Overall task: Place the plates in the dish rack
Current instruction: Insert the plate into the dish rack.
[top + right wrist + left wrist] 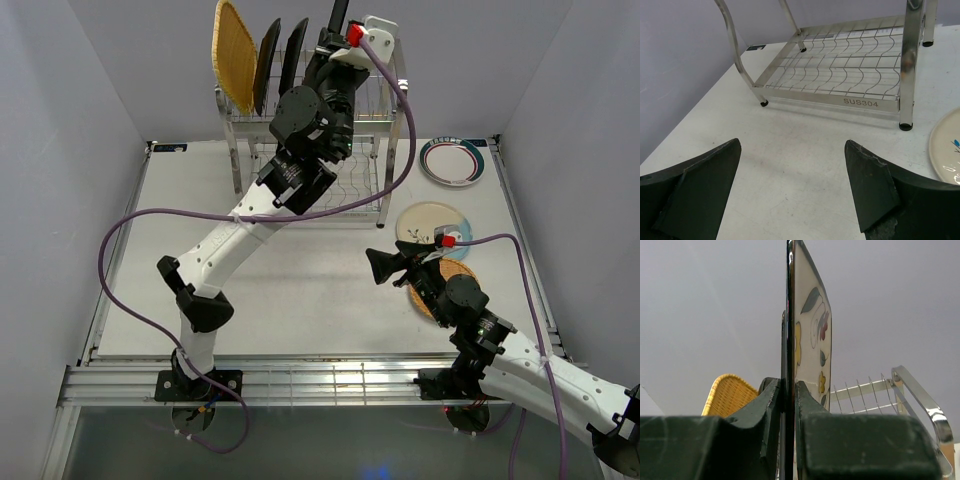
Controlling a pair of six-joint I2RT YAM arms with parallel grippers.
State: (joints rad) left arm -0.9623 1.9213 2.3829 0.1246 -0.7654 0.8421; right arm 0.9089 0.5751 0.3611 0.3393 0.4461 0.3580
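Right gripper (792, 145) gapes wide, holding nothing, above the table (800, 195). A woven plate (462, 271) lies under its wrist, and a round cream plate (946, 150) sits just to its right. Farther off, left gripper (790, 390) pinches a floral plate (810, 335) upright over the rack (922, 402), with black plates (266, 65) standing to its left.

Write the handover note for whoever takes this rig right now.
Left gripper: shut on the cream floral square plate, held upright at the dish rack top tier; whether it is slotted in, cannot tell.
Right gripper: open, empty, low over the table.
Done: one woven plate and two black plates stand in the top tier.
To do: release the floral plate, then load the teal-rimmed round plate, cream-blue round plate and second woven plate, all flat on the table.
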